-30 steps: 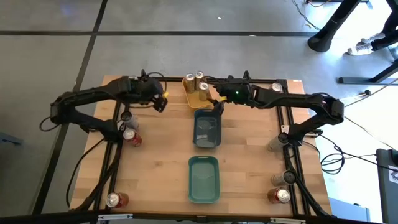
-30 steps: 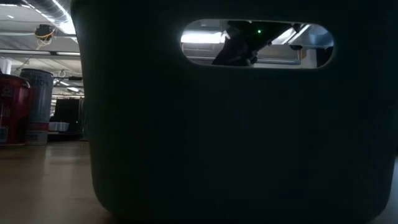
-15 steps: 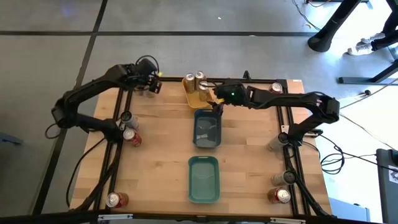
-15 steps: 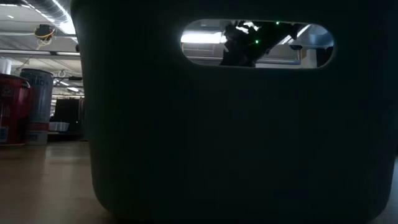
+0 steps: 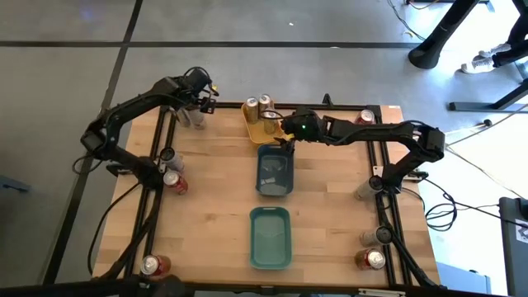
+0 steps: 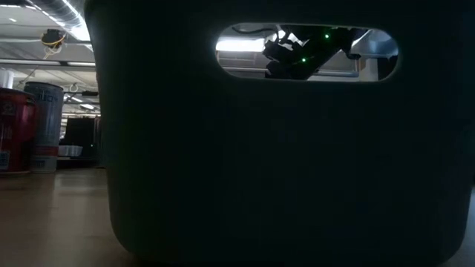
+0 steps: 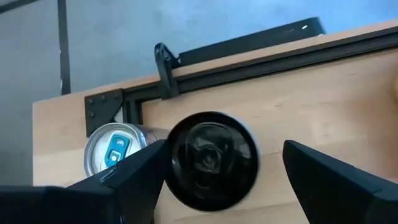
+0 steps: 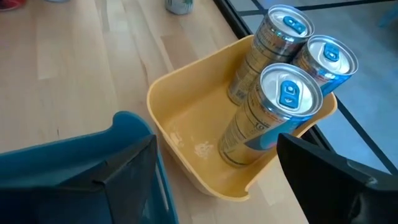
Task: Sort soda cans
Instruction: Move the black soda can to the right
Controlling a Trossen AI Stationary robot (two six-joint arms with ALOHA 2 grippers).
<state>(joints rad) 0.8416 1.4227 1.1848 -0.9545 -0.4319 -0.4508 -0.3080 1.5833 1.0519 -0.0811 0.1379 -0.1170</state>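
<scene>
Left gripper (image 7: 221,171) hung over the far left corner of the surface (image 5: 214,214), jaws spread wide and holding nothing. Straight below it in the left wrist view sat a dark-topped can (image 7: 211,160), framed between the two fingers, with a silver-topped can (image 7: 115,144) touching or just beside it near the corner bracket. From above both showed as a small cluster (image 5: 190,116) under the gripper. Judged step: the left arm was lining up a pick of the dark can, not yet down on it.

Right gripper (image 8: 214,168) hovered at the near end of the yellow tray (image 8: 186,124), jaws wide, empty. Three gold cans (image 8: 273,106) stood upright, bunched in the tray's far end; the nearest one lay just ahead of the open fingers. Looked like a drop-off just finished there, though that was a guess.

Teal tray (image 5: 275,172) in the middle and second teal tray (image 5: 270,238) nearer the front both appeared empty. Loose cans remained at the left edge (image 5: 171,180), front left corner (image 5: 153,265), right edge (image 5: 366,190) and front right (image 5: 373,259). Low view was blocked by a tray wall (image 6: 282,163).

Next move, as judged: left lowers with jaws straddling the dark can, clear of the silver neighbour, then closes.
</scene>
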